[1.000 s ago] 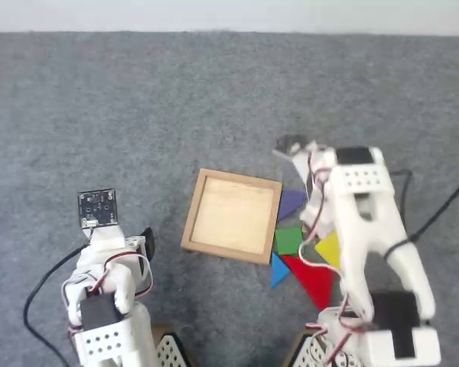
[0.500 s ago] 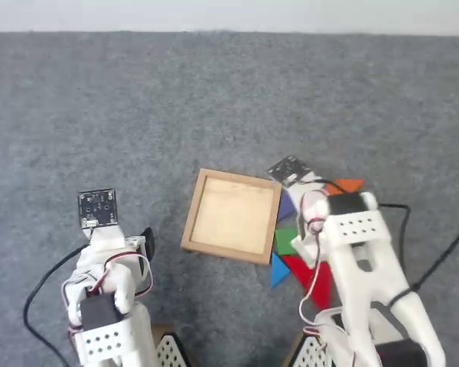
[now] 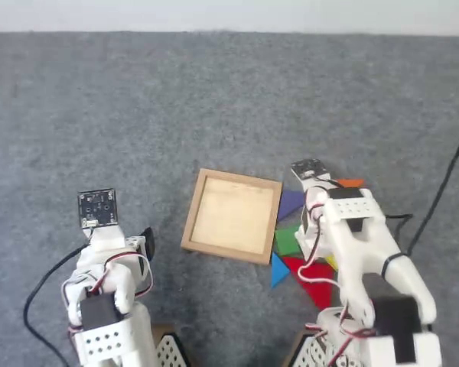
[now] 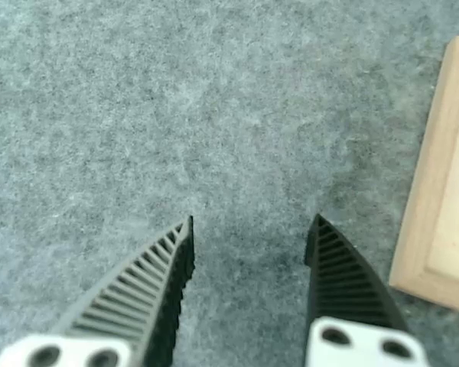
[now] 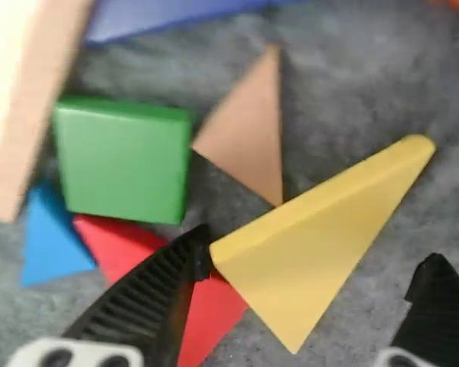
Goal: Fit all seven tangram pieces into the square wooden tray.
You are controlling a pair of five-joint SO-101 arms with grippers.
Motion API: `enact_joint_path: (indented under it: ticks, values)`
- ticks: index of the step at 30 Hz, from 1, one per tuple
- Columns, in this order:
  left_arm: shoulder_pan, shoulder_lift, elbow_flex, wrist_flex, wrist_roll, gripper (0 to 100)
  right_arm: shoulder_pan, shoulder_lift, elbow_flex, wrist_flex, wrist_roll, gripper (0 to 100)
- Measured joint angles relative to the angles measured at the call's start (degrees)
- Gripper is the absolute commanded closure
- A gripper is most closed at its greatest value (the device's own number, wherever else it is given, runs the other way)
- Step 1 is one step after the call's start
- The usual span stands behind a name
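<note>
Grey felt mat [image 3: 138, 99], pale wall strip [image 3: 229, 14] behind. Wooden tray [image 3: 233, 215] mid-mat; tangram pieces [image 3: 288, 240] clustered just beside it, on the right arm's side. Left gripper [image 4: 252, 222] gapes over bare mat. Right gripper [image 5: 317, 248] spread wide, straddling the yellow triangle [image 5: 336, 214].

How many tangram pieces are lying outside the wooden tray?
7, all beside the tray: purple piece, green square, blue triangle, red triangle, yellow triangle, tan triangle, and orange piece farthest out. None seems hidden.

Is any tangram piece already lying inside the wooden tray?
No, the tray shows only bare wood inside; the green square and red triangle lie on the carpet beside it.
</note>
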Motion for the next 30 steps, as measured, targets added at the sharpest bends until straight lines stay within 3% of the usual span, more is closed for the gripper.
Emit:
enact_joint_path:
  ticks: [10, 20, 30]
  values:
    - [0.0, 0.0, 0.0, 0.0, 0.0, 77, 1.0, 1.8, -1.1, -2.2, -0.3, 62.0]
    - [0.0, 0.0, 0.0, 0.0, 0.0, 77, 1.6, 2.8, -4.3, -3.4, -0.7, 93.6]
    - [0.0, 0.0, 0.0, 0.0, 0.0, 77, 1.6, 2.9, -4.4, -4.0, -0.8, 92.9]
